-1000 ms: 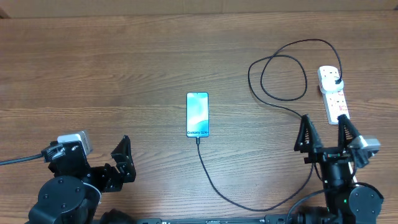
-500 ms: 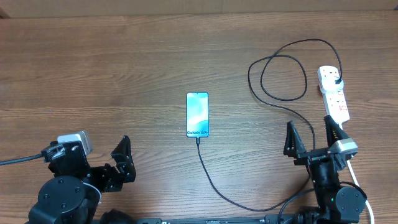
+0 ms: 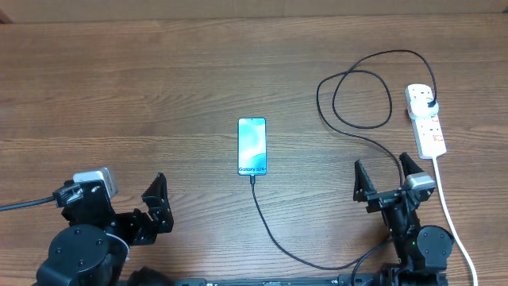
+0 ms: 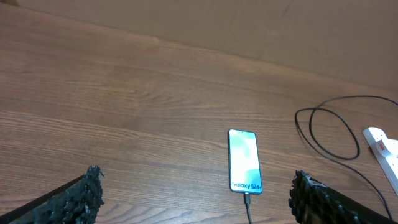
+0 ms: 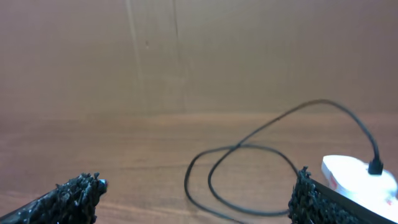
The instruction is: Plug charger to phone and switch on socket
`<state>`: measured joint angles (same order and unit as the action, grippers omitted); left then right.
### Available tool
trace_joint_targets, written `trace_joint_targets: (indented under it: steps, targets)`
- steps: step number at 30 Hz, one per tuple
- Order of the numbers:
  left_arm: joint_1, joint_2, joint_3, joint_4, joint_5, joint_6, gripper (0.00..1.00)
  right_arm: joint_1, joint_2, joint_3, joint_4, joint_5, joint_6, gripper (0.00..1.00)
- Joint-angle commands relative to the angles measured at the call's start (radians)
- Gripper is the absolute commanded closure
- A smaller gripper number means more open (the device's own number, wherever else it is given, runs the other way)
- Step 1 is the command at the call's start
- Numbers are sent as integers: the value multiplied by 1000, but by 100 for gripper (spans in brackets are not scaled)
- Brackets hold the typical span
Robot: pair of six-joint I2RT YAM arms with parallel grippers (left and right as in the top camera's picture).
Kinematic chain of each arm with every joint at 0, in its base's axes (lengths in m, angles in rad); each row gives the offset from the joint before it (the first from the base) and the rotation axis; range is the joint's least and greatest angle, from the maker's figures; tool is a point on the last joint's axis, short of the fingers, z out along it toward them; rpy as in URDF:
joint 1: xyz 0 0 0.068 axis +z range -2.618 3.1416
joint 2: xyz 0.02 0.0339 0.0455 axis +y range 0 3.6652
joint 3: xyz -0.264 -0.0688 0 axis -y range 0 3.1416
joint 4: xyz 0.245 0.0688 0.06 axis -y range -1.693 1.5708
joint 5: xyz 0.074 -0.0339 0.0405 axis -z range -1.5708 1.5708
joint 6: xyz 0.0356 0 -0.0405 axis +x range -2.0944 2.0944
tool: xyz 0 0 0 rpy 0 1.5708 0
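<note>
The phone [image 3: 252, 146] lies screen up mid-table, its blue-teal screen lit; it also shows in the left wrist view [image 4: 244, 161]. The charger cable [image 3: 255, 191] meets the phone's near end, curves right along the front, loops, and ends in a black plug [image 3: 431, 104] seated in the white socket strip [image 3: 426, 121] at the right. My right gripper [image 3: 382, 171] stands open, left of and in front of the socket, over the cable. My left gripper [image 3: 159, 205] is open at the front left, far from the phone. Each wrist view shows wide jaws holding nothing [image 4: 196, 193] [image 5: 193, 186].
The socket's thick white cord [image 3: 452, 214] runs toward the front edge, just right of my right arm. A brown wall [image 5: 186, 56] stands behind the table. The cable loop [image 5: 323, 101] lies between my right gripper and that wall.
My right gripper has drawn back toward the front edge and shifted left, away from the socket. The left arm, phone and cable have not moved.
</note>
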<state>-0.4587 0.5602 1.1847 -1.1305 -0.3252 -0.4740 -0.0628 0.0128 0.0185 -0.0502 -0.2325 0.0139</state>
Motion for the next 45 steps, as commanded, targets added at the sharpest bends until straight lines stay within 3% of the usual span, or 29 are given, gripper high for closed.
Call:
trace_joint_targets:
  steps: [1,9,14,45]
  targets:
    - [-6,-11,2,0,4,-24,0,5,-10,-11,-14,-5,-15,0]
    - [-6,-11,2,0,4,-24,0,-45,-10,-11,-15,-9,14,0]
    - [-6,-11,2,0,4,-24,0,-44,-10,-11,-11,-8,120,0]
    - [-6,-13,-3,-18,4,-17,0,-48,-10,-11,-11,-5,120,0]
